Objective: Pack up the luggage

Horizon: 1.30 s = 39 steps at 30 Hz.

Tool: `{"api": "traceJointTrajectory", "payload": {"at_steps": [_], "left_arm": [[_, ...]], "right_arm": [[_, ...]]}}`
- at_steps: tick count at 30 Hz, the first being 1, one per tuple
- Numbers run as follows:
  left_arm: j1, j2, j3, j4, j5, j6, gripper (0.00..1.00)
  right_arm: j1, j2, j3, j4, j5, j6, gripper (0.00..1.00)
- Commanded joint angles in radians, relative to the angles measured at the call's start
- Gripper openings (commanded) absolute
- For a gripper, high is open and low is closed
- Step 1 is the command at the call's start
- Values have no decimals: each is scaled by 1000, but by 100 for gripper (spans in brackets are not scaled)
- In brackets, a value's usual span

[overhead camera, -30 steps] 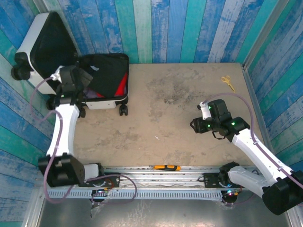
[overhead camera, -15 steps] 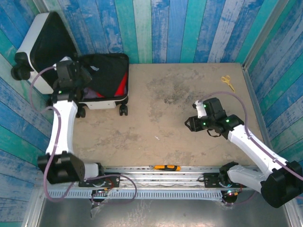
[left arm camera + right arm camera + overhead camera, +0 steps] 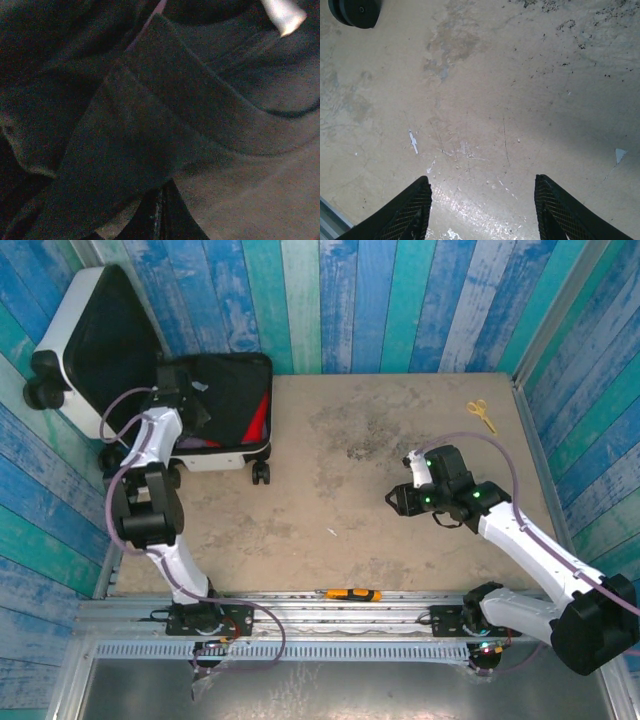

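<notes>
Left wrist view dim, perhaps slightly blurred

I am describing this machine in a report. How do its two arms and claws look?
Both arms are white tubes with black joints. A lilac cable loops along the left arm and the right arm, which carries small green lights. The right claw has black fingers with a mesh pattern.
</notes>
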Motion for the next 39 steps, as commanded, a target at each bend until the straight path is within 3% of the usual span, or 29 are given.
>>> {"api": "traceJointTrajectory", "payload": {"at_steps": [1, 6, 9, 12, 17, 21, 25, 28, 34, 39], "left_arm": [[6, 55, 19, -125, -56, 29, 0], [7, -15, -52, -102, 49, 29, 0], [7, -100, -63, -92, 133, 21, 7], [8, -187, -57, -90, 190, 19, 21], [5, -349, -55, -70, 163, 55, 61], [7, -558, -164, 82, 74, 113, 73], [7, -783, -306, 242, -63, 158, 80], [6, -868, -363, 276, -104, 151, 82], [7, -836, -421, 241, -17, 73, 79], [5, -745, -452, 350, 127, 13, 74]], "right_arm": [[5, -21, 2, -14, 1, -31, 58], [5, -45, -3, -20, 36, -53, 60], [5, -42, 0, -23, 45, -62, 60], [4, -37, 0, -24, 55, -70, 61], [3, -28, 3, -16, 63, -72, 63], [3, -3, 19, 9, 48, -69, 63], [3, 51, 63, 46, 10, -59, 63], [4, 127, 120, 149, -48, -20, 61], [20, 415, 413, 271, -158, 47, 54], [42, 562, 570, 312, -214, 70, 49]]}}
